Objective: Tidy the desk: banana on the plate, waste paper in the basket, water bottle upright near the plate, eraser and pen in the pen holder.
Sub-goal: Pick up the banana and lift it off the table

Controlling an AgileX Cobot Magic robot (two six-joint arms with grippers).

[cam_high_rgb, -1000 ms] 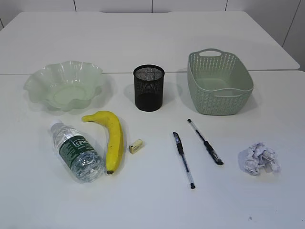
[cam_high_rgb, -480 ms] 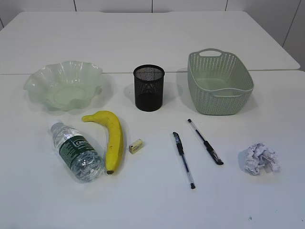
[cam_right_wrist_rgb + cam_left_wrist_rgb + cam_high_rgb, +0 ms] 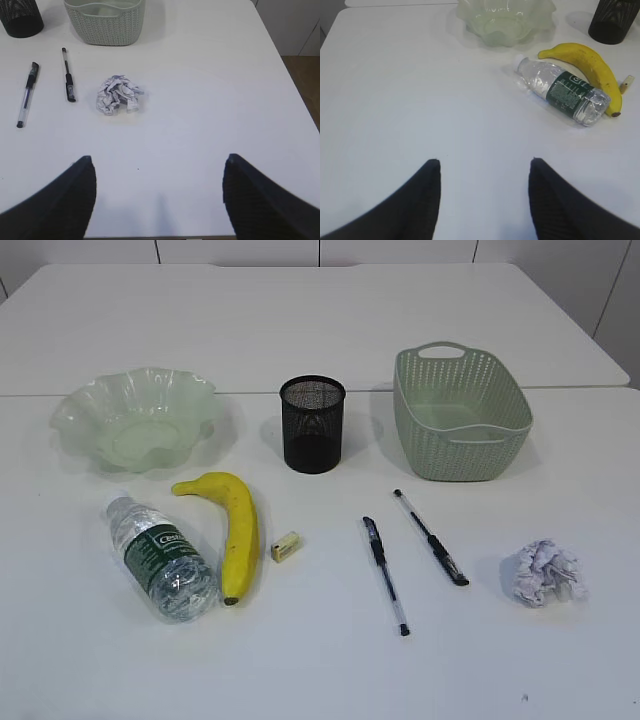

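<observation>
Nothing moved since before | both grippers apart, empty | you: grasp banana mid-body, beside bottle.

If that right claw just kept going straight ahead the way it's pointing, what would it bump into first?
Probably nothing soon: ahead of the right gripper, open and empty, lies bare desk. The waste paper sits left of that line, though depth is hard to judge.
</observation>
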